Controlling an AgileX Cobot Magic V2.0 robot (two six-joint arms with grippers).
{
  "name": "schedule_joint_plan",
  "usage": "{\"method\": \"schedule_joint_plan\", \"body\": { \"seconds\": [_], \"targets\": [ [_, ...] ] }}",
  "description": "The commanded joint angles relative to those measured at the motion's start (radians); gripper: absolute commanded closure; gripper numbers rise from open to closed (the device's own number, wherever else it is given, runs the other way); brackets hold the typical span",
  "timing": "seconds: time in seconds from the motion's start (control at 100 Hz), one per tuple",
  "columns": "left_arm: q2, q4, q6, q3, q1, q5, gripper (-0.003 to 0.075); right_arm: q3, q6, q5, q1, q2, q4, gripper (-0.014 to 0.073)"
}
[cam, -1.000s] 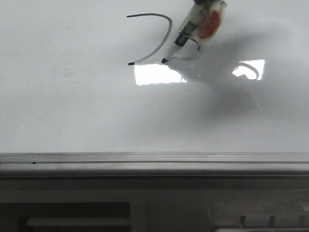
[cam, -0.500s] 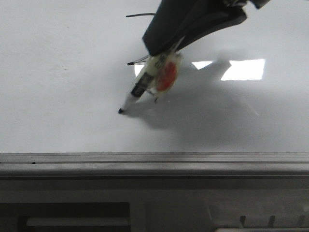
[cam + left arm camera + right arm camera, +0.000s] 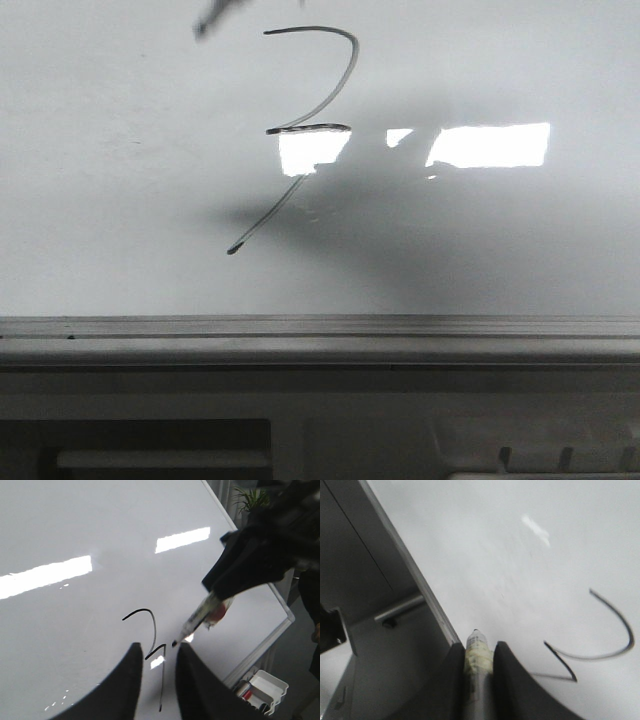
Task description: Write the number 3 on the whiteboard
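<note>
Both grippers — left [image 3: 156, 680] and right [image 3: 479, 682] — had smooth, matte black fingers [image 3: 127, 690], broad and rounded, tapering toward their tips.

The whiteboard [image 3: 75, 535] fills most of the view, glossy, with bright light reflections [image 3: 45, 576] on it. The number 3 [image 3: 152, 652] is drawn in thin black line, a long tail running from its short bar. The left pincer [image 3: 156, 680] hangs above it, jaws slightly apart and holding nothing. The right pincer [image 3: 260, 555] grips a marker [image 3: 197, 622] whose black tip is lifted off the board.
</note>
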State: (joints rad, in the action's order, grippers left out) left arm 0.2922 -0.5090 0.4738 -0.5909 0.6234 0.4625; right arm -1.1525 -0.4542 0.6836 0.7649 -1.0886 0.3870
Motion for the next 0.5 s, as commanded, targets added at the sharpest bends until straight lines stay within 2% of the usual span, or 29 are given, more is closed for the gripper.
{"method": "schedule_joint_plan", "body": {
  "seconds": [0.0,0.07,0.12,0.27,0.49],
  "targets": [
    [0.041,-0.052,-0.003,-0.063,-0.003,-0.028,0.0329,-0.086,-0.057,0.005,0.014,0.074,0.01,0.0635],
    [0.085,-0.054,0.016,-0.114,-0.003,0.049,0.0213,-0.118,-0.084,0.059,0.016,0.083,0.01,0.0636],
    [0.123,-0.067,0.064,-0.161,-0.001,0.131,0.0191,-0.135,-0.1,0.114,0.016,0.083,0.006,0.0636],
    [0.271,-0.199,0.262,-0.309,-0.001,0.39,0.0248,-0.138,-0.183,0.223,0.031,0.071,0.008,0.0636],
    [0.455,-0.325,0.34,-0.456,-0.001,0.619,0.0358,-0.138,-0.304,0.216,0.162,0.071,0.023,0.0636]
  ]
}}
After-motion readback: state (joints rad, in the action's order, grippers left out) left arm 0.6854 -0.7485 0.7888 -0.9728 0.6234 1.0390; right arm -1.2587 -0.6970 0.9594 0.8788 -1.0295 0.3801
